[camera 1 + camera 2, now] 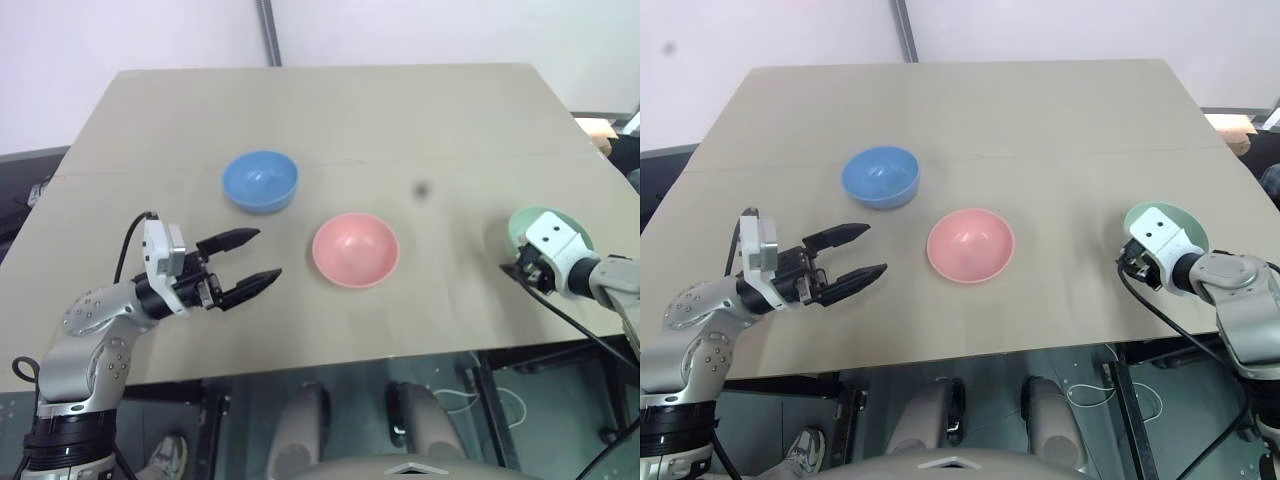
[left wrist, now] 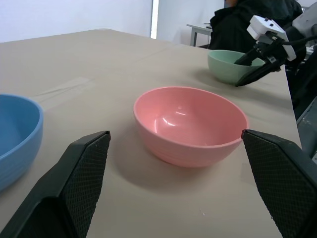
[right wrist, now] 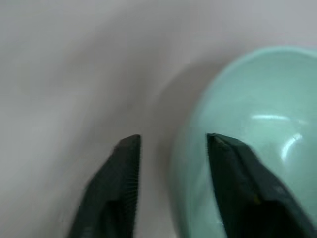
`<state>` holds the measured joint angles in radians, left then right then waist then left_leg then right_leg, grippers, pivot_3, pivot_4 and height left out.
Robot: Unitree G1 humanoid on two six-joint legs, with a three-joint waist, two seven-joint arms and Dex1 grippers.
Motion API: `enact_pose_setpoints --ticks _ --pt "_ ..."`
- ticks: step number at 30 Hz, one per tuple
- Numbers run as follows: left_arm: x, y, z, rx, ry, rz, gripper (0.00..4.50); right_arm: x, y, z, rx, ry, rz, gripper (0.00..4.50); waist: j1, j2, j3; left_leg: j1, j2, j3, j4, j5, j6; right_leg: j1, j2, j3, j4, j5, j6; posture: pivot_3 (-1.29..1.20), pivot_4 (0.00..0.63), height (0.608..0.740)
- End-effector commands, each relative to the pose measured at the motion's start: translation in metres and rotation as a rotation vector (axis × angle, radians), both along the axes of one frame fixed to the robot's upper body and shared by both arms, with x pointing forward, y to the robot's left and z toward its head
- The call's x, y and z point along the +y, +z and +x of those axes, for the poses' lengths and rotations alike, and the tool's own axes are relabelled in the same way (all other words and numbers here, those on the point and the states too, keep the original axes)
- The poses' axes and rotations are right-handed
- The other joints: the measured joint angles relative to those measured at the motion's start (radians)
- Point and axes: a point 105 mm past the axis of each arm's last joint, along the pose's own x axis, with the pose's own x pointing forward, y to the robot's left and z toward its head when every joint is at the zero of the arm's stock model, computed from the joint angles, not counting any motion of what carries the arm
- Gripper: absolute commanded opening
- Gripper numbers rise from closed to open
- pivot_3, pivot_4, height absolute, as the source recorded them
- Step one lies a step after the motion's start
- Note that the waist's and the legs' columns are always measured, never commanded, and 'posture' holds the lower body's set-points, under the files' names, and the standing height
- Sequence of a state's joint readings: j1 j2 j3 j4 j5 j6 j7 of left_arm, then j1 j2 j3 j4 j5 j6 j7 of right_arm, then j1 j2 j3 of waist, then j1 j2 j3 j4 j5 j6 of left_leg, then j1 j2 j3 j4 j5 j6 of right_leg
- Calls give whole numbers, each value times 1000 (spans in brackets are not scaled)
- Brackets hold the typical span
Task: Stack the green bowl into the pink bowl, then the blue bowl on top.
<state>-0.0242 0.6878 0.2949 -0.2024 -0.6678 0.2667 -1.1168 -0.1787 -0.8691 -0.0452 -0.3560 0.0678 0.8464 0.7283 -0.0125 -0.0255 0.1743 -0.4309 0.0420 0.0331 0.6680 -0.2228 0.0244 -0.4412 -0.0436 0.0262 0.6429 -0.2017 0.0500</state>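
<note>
The green bowl (image 1: 520, 225) stands near the table's right edge. My right gripper (image 3: 173, 141) is at its near rim, open, with one finger inside the bowl and the other outside, a gap still showing beside the rim. The pink bowl (image 1: 356, 250) sits upright and empty at the table's middle. The blue bowl (image 1: 260, 180) sits upright behind and to the left of it. My left gripper (image 1: 268, 254) hovers wide open over the table, left of the pink bowl and pointing at it, with nothing between its fingers.
The beige table (image 1: 330, 110) ends close in front of both grippers, and its right edge lies just beyond the green bowl. A metal pole (image 1: 268, 30) rises behind the far edge. Something dark (image 2: 247, 25) stands past the table's right side.
</note>
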Motion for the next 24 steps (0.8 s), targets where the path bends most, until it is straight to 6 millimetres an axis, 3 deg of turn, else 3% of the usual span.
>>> enact_pose_setpoints --ticks 1,2,5,8,11,14,17,18,21,24 --pt "2 6 -2 -35 -1 15 4500 3 17 7 -91 27 -46 320 0 0 0 0 0 0 0 0 0 0 0 0 0 0 0 0 150 740" --pt "2 6 -2 -36 2 13 4500 6 20 8 -111 49 -61 21 -1 0 0 0 0 0 0 0 0 0 0 0 0 0 0 0 150 740" --pt "3 6 -2 -35 10 10 4500 36 34 6 -152 205 -37 21 -2 0 0 0 0 0 0 0 0 0 0 0 0 0 0 0 150 740" --pt "4 5 -2 -30 17 10 4500 105 68 -11 -253 535 110 21 -6 1 0 0 1 0 0 0 0 0 1 0 0 0 0 0 150 740" --pt "6 4 -2 -23 29 4 4500 153 89 -32 -294 768 236 21 -5 1 0 0 4 -1 0 0 0 0 5 0 0 0 0 0 150 740" --pt "9 5 1 -16 49 -3 4500 185 91 -47 -276 954 283 21 5 0 0 0 5 -3 0 0 0 0 6 -1 0 0 0 0 150 740" --pt "11 7 4 -19 64 -3 4500 202 80 -43 -245 1023 278 21 5 0 0 -1 4 -2 1 0 0 1 4 -1 0 1 -2 0 150 740" --pt "12 9 5 -22 69 -2 4500 204 73 -38 -231 1018 278 868 4 -1 0 0 4 -2 1 0 0 1 3 -1 0 1 -2 0 150 740" --pt "14 11 8 -43 92 28 4500 207 56 -31 -208 1027 250 1944 3 -1 0 0 3 -1 1 0 0 1 3 -1 0 2 -3 0 150 740" --pt "15 18 14 -62 132 38 4500 206 54 -24 -259 1016 203 3340 2 -1 0 0 3 -1 1 0 0 0 3 -1 0 2 -3 0 150 740"
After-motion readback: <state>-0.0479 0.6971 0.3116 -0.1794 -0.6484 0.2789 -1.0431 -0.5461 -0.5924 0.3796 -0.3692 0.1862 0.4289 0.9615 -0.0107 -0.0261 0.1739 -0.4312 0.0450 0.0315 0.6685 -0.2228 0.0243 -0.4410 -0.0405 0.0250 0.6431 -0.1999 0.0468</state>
